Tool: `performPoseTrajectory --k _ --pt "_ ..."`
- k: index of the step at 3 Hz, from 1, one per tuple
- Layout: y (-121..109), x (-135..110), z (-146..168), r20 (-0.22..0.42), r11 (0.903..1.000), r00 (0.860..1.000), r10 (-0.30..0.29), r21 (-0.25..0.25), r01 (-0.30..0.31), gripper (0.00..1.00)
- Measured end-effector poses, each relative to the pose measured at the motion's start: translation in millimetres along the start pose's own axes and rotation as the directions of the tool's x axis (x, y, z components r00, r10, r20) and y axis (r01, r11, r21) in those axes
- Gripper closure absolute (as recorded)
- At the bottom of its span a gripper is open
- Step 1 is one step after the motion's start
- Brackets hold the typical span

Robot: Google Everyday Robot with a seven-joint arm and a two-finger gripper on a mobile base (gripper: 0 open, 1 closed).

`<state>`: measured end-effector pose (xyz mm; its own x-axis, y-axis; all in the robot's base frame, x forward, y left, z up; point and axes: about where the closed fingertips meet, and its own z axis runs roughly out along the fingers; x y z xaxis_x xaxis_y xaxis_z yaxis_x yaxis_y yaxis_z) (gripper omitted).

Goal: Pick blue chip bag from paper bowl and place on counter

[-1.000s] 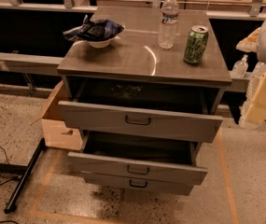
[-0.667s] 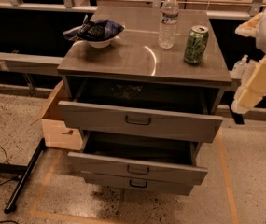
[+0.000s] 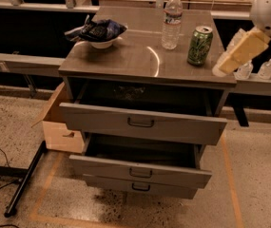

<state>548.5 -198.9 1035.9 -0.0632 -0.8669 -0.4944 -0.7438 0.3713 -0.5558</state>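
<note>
The blue chip bag [image 3: 97,29] lies crumpled in the white paper bowl [image 3: 101,43] at the left edge of the grey counter [image 3: 135,61], spilling over the rim. My gripper [image 3: 234,55], cream-coloured, hangs tilted in the air at the counter's right edge, just right of the green can. It points down and to the left, is far from the bowl, and holds nothing that I can see.
A clear water bottle [image 3: 172,20] and a green soda can [image 3: 199,44] stand at the counter's right side. Two cabinet drawers [image 3: 142,123] are pulled open in front. A cardboard box [image 3: 59,127] sits on the floor at the left. Small bottles [image 3: 267,68] stand on a ledge at the right.
My gripper has risen from beside the cabinet's right side, above counter height, and moved up and left to the counter's right edge. The bag and bowl have not moved.
</note>
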Motion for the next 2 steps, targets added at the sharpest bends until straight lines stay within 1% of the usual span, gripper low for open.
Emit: performPoseTrajectory --k 1,2 --pt "-30 -47 36 0.086 0.9932 0.995 -0.047 0.110 0.037 0.00" --pt "-52 -61 32 0.121 0.9792 0.991 -0.064 0.199 0.039 0.00"
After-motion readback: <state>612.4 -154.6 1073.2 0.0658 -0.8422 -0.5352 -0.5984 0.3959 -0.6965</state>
